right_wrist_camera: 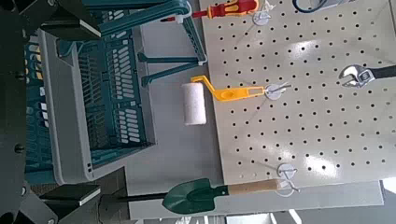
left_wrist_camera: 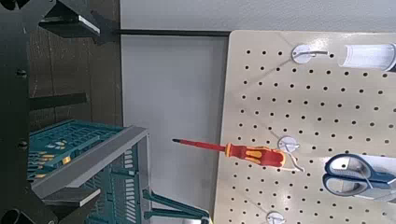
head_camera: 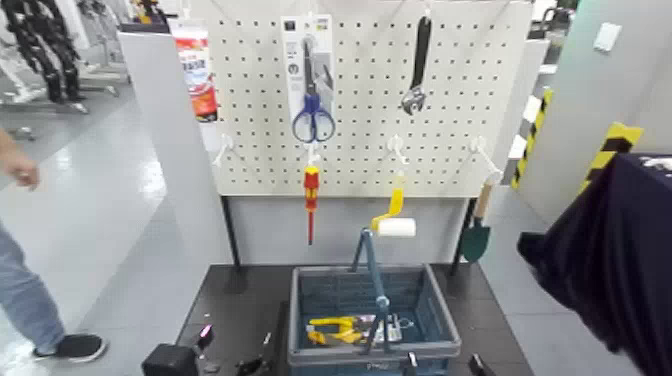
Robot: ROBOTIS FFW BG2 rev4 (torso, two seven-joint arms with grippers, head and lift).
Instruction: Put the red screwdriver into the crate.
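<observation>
Beside the crate (head_camera: 295, 312), left pincer (left_wrist_camera: 82, 112) open, low, right pincer (right_wrist_camera: 82, 110) open, near its front

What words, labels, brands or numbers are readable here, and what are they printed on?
None reads with certainty.
Red-and-white package: large lettering, too blurred.
Card behind the blue scissors: small print, too small.
Crate: pale mark on its front, too small.

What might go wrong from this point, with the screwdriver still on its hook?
The red screwdriver hangs tip down from a single hook, so a nudge might drop it outside the crate. The raised handle spans the opening and may deflect it.
</observation>
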